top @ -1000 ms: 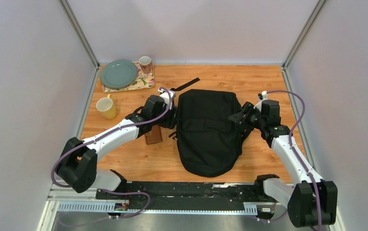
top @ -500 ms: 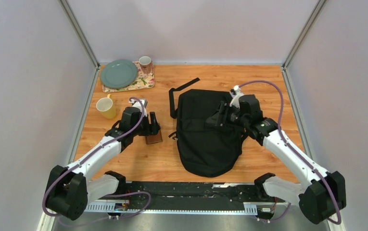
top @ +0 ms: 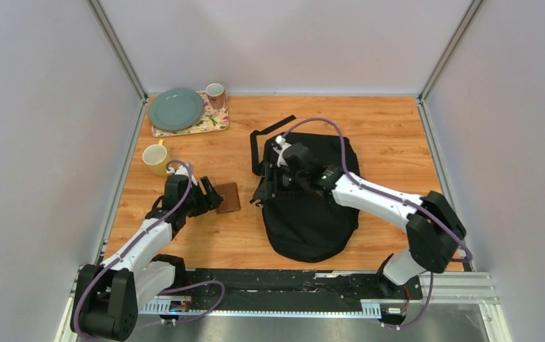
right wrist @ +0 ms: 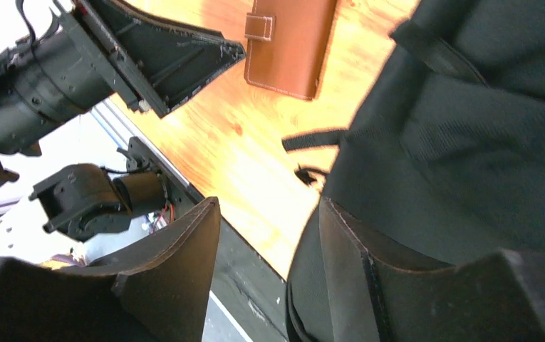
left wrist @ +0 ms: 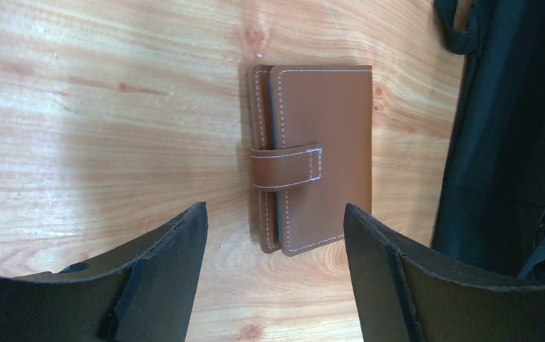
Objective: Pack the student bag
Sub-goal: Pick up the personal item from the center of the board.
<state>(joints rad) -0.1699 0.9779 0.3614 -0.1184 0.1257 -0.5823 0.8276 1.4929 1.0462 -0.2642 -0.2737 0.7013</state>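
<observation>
We note matt black woven cloth on the student bag [top: 308, 214], smooth stitched brown leather on the wallet [left wrist: 315, 157], and a satin wood-grain worktop [top: 390, 128].

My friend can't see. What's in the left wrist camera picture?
A brown wallet lies flat on the wooden table, strap shut, just ahead of the open left tool. The black student bag fills the right edge.

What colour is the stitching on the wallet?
White, on brown leather. The wallet shows best in the left wrist view.
</observation>
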